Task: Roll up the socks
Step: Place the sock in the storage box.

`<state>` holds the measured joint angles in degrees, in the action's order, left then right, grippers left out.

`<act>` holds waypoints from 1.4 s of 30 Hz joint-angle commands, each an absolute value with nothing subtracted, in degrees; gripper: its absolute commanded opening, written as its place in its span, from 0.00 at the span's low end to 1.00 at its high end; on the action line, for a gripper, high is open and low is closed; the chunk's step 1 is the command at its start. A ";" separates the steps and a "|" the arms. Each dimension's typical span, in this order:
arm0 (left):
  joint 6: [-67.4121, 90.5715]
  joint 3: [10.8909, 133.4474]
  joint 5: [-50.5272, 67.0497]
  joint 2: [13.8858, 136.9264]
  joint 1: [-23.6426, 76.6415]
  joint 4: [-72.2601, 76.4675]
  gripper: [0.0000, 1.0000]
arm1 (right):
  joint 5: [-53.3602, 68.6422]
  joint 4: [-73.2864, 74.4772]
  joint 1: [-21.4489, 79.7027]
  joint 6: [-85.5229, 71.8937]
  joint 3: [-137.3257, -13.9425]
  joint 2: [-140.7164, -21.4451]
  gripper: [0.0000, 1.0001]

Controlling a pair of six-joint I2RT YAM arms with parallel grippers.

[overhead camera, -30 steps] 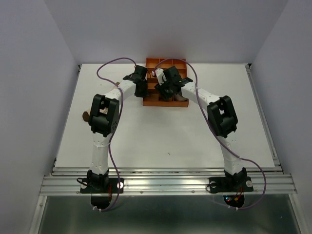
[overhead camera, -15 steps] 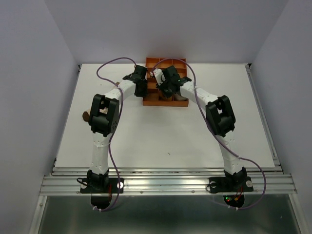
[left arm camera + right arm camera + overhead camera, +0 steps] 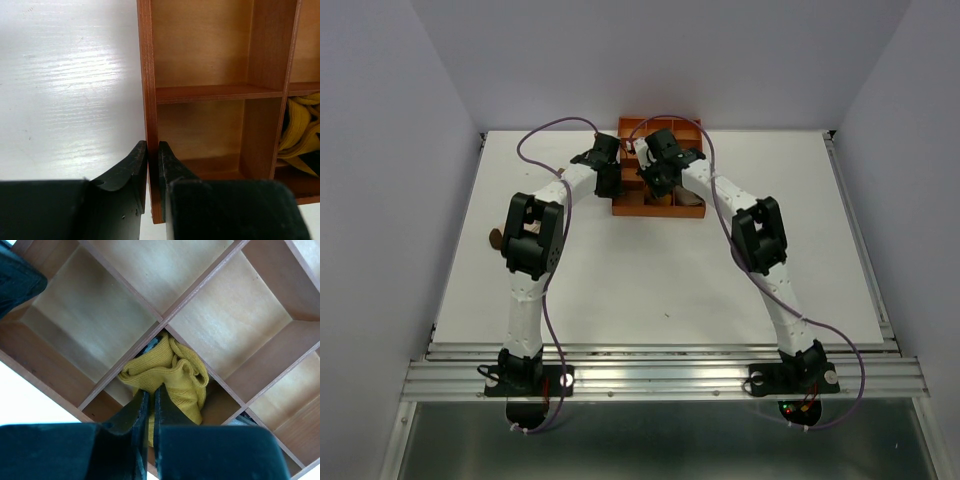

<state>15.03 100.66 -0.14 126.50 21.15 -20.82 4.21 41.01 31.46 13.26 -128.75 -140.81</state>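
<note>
Top external view: the left gripper [image 3: 613,182] sits at the left wall of the orange tray [image 3: 658,213], and the right gripper [image 3: 655,178] hangs over the tray's interior. Left wrist view: the left jaws are nearly closed, clamped on the tray wall — the mustard sock [image 3: 300,127] lies bunched in a compartment well to their right. Right wrist view: the right jaws are closed to a sliver directly above that sock, tips at its near fold. Whether fabric is pinched cannot be determined. The right arm is the nearer; the sock is crumpled — no long axis is evident.
</note>
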 commanded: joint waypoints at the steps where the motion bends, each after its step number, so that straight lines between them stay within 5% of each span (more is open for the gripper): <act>1: 14.77 100.46 4.22 127.09 21.53 -18.81 0.00 | 3.25 44.91 32.26 10.02 -129.73 -147.04 0.01; 14: 15.20 100.37 5.36 127.35 21.80 -18.54 0.00 | -1.92 42.98 33.92 6.07 -127.88 -148.62 0.01; 23: 16.78 101.78 5.54 128.41 21.80 -19.25 0.00 | -4.23 34.72 34.45 6.23 -119.10 -136.60 0.50; 37: 18.72 102.92 4.04 128.50 21.80 -20.83 0.00 | -3.34 30.32 34.45 7.91 -114.70 -126.66 0.75; 42: 18.98 102.83 3.69 128.15 21.88 -20.92 0.13 | -1.94 27.52 34.45 7.74 -112.51 -121.22 0.78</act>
<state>16.40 101.19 0.38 126.80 21.28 -21.21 -3.60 31.83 33.89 7.70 -113.30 -128.18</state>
